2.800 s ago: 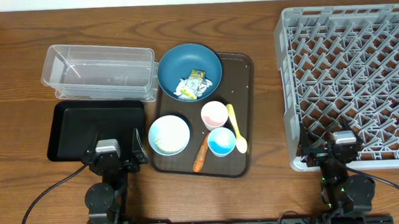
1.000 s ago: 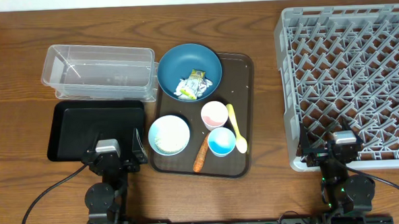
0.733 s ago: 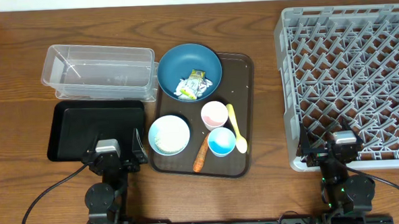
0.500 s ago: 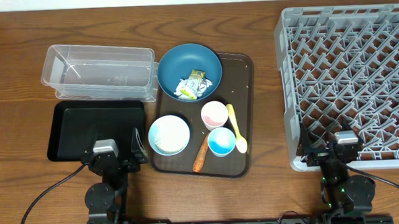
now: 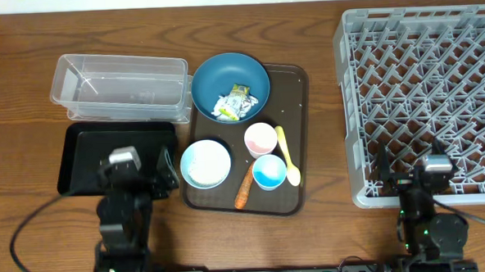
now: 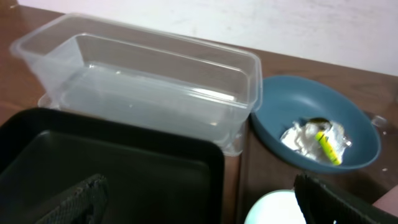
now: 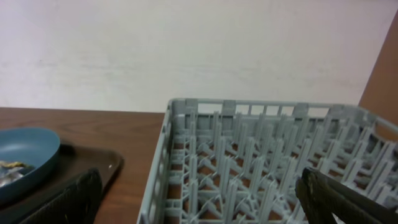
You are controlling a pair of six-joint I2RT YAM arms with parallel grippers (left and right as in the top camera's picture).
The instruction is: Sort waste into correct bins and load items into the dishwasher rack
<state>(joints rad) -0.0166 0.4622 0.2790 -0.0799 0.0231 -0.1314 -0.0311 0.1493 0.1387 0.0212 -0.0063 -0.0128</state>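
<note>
Our left fingers [image 6: 78,200] and right fingers [image 7: 65,202] shift a bit, wide and empty. The wrappers [image 5: 231,105] seem light and soft; we should pinch the middle.

Overhead: dishwasher rack [image 5: 421,95], right of serving tray [image 5: 295,109], cut off by frame edge. White bowl [image 5: 205,164] on that tray: contents too small to tell.

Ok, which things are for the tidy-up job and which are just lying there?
For the job: wrappers, carrot piece, dark-blue bowl, white bowl, pink cup, light-blue cup, spoon, clear tub, black tray, dishwasher rack.
Just lying about: brown serving tray, wooden table.
</note>
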